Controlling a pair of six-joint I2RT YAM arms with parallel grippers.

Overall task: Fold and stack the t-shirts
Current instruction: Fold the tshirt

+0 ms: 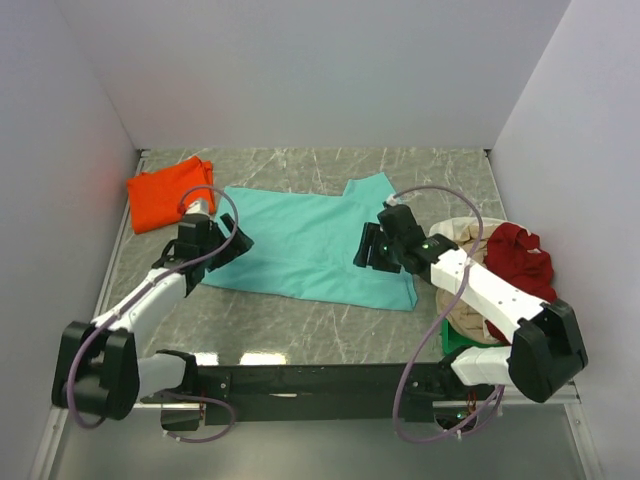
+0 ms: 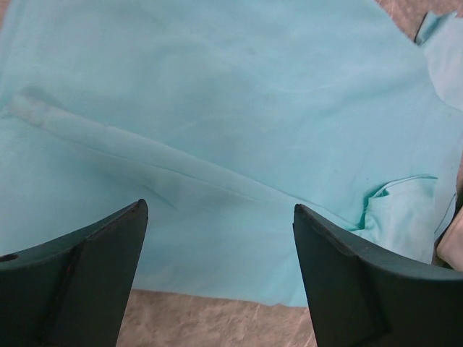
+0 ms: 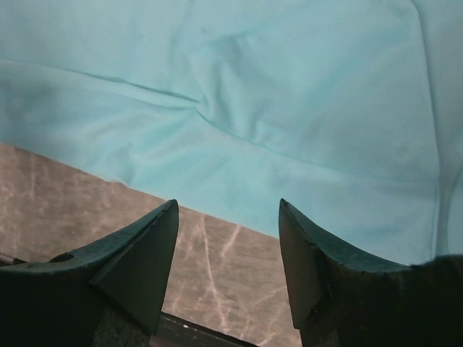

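Observation:
A teal t-shirt (image 1: 310, 240) lies spread flat on the marble table; it fills the left wrist view (image 2: 231, 108) and the right wrist view (image 3: 239, 94). A folded orange t-shirt (image 1: 165, 193) lies at the far left. My left gripper (image 1: 232, 245) is open and empty over the teal shirt's left edge, its fingers (image 2: 87, 282) wide apart. My right gripper (image 1: 368, 250) is open and empty over the shirt's right part near its front hem, with one finger (image 3: 130, 267) over bare table. A heap at the right holds a dark red shirt (image 1: 520, 255) and a beige one (image 1: 462, 236).
White walls close the table on the left, back and right. A black rail (image 1: 320, 378) runs along the near edge between the arm bases. Bare marble (image 1: 320, 320) lies in front of the teal shirt.

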